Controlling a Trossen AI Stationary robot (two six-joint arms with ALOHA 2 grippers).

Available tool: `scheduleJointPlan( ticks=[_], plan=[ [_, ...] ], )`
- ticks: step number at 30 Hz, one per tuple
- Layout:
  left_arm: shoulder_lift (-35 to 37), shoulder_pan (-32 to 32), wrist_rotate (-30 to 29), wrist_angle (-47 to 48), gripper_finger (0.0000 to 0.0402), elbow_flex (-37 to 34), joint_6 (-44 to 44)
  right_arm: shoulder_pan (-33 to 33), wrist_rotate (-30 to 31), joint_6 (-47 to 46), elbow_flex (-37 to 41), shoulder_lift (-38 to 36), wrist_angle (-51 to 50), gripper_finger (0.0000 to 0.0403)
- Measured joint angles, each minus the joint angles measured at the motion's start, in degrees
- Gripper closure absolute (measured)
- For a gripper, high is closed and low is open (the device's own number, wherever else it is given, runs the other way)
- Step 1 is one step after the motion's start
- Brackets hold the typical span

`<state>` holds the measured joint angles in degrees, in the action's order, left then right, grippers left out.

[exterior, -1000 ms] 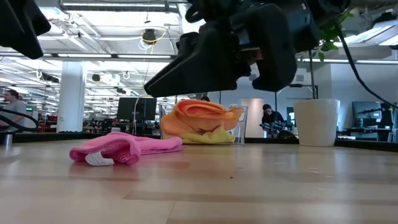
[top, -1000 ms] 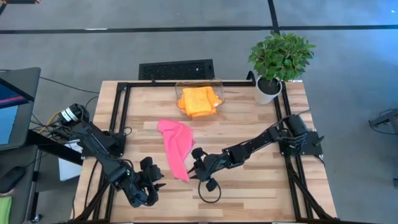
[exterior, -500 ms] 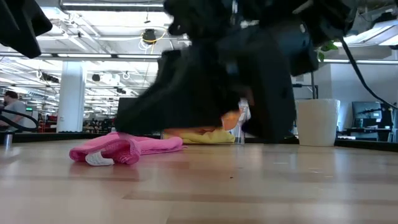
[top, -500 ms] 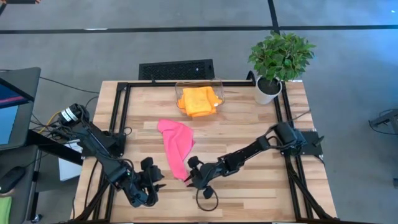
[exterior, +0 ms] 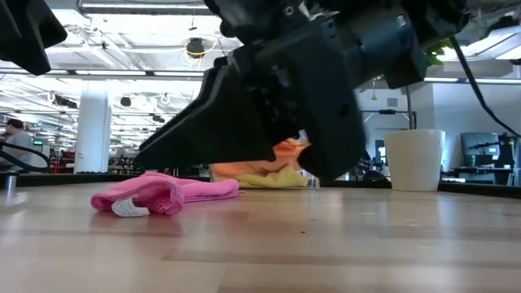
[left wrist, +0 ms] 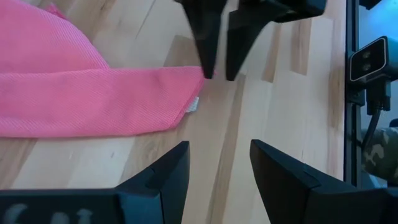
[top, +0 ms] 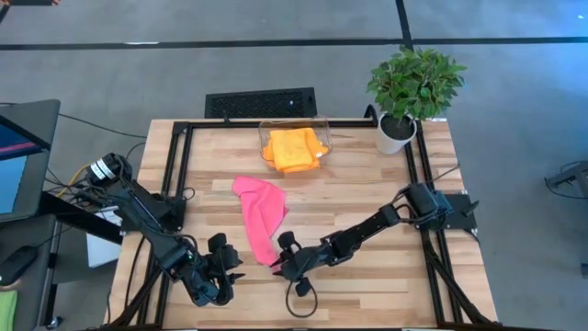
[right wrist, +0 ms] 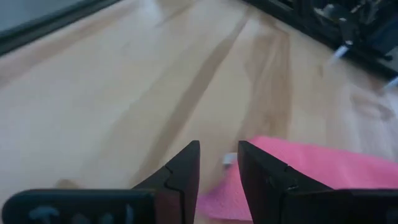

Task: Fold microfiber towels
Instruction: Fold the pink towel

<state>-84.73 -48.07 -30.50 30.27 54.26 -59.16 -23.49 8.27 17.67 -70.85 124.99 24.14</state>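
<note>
Lowered from its raised pose of a second ago, the right gripper [top: 276,264] now noses down at the near corner of the hot pink towel [top: 259,217] on the worktop [top: 367,188].

Its jaws stand a narrow gap apart, tips at the towel's corner beside a small white tag [left wrist: 194,105]; whether they pinch cloth cannot be told. Left gripper [top: 231,268] waits just beside, above the worktop's front edge, jaws spread and empty. Behind, folded orange towels [top: 292,149] fill a clear plastic bin [top: 321,124], a yellow towel [exterior: 264,180] beneath them, near a potted plant [top: 411,87].
</note>
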Motion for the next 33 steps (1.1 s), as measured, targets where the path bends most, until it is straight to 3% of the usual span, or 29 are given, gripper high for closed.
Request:
scheduleJointPlan(
  ticks=[4, 10, 29, 33],
  plan=[
    [0.0, 0.0, 0.2, 0.0, 0.0239, 0.0, 0.0, -1.1, 0.7, -1.6, 0.0, 0.0, 0.7, 0.0270],
    [0.0, 0.0, 0.2, 0.0, 0.0239, 0.0, 0.0, -2.4, 8.4, -2.4, 0.0, 0.0, -2.1, 0.0270],
    [0.0, 0.0, 0.2, -0.2, 0.0239, 0.0, 0.0, -2.4, 8.4, -9.2, 0.0, 0.0, -6.1, 0.0275],
    [0.0, 0.0, 0.2, -0.2, 0.0239, 0.0, 0.0, -2.0, 8.4, -14.9, 0.0, -0.1, -7.2, 0.0276]
  ],
)
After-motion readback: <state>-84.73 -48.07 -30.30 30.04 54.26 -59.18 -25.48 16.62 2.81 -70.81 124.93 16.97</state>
